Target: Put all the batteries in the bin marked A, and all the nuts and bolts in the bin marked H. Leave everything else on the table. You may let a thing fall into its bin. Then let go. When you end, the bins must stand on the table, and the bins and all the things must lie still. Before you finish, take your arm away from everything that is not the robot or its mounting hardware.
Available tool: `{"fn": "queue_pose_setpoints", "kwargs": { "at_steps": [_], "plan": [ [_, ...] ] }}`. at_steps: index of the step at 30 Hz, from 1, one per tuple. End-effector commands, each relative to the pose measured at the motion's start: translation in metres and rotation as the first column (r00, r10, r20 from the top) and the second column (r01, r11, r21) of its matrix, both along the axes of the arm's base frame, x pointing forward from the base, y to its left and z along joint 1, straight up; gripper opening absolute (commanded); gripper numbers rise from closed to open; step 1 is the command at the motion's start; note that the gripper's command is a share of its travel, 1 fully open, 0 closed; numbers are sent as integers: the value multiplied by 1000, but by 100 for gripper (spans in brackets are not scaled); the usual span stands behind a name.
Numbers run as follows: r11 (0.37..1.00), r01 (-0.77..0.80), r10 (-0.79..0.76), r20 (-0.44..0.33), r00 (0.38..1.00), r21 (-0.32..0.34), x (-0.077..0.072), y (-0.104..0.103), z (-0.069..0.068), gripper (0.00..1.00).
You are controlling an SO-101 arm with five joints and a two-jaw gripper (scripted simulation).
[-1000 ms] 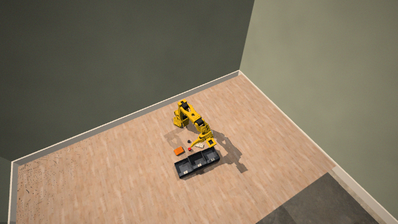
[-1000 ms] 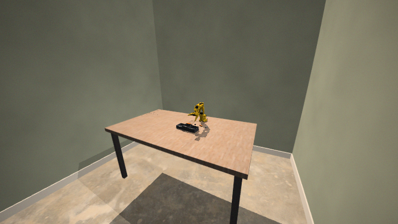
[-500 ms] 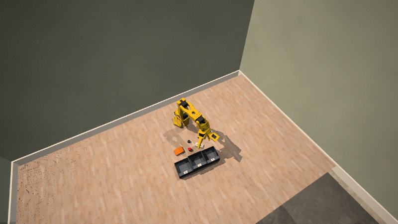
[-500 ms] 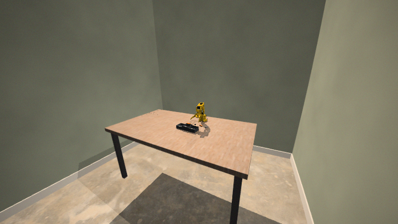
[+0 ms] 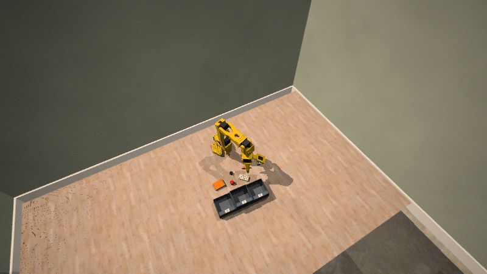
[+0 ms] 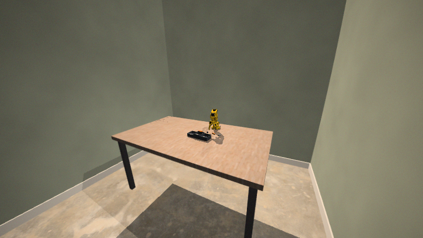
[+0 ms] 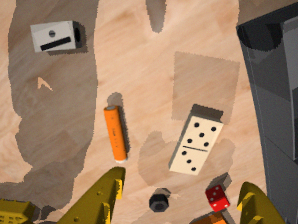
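The wooden desk [image 6: 165, 142] stands on black legs in a corner of a room with green walls. The yellow arm [image 5: 235, 136] is near the desk's middle, bent over and pointing down toward the small things. In front of it there is a row of three dark bins [image 5: 218, 208], standing flat on the desk. Their labels are too small to read.

Between the arm and the bins lie an orange block [image 5: 218, 184] and a white domino [image 7: 194, 139] with black dots, well apart from each other. An orange battery [image 7: 115, 132] lies flat on the desk beside the domino – in the wrist view it is just beyond the tip of the jaw at the left edge, and I cannot tell whether they touch. A red die [image 7: 216, 197] lies just beside the orange block. A dark nut [image 7: 160, 200] lies on the wood near the die, low in the gap between the jaws.

The jaws are partly spread – they pinch nothing.
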State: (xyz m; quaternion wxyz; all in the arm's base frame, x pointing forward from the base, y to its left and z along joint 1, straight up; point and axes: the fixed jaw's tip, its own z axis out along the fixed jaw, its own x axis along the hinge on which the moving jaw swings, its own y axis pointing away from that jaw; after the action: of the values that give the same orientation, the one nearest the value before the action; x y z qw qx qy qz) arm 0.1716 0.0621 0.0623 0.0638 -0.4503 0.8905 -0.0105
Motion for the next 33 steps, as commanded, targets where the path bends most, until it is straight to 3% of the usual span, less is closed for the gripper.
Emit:
{"fn": "queue_pose_setpoints", "kwargs": {
  "at_steps": [1, 7, 16, 17, 33],
  "plan": [
    [994, -110, 110, 1, 994, -10, -9, 1, 6, 25],
    [981, -191, 190, -43, 981, -26, -19, 0, 4, 20],
    [977, -210, 208, -54, 977, -29, -21, 0, 3, 19],
    [972, -233, 229, -92, 969, -35, -26, -2, 1, 19],
    [972, -233, 229, -92, 969, -35, -26, -2, 1, 19]
  ]
}}
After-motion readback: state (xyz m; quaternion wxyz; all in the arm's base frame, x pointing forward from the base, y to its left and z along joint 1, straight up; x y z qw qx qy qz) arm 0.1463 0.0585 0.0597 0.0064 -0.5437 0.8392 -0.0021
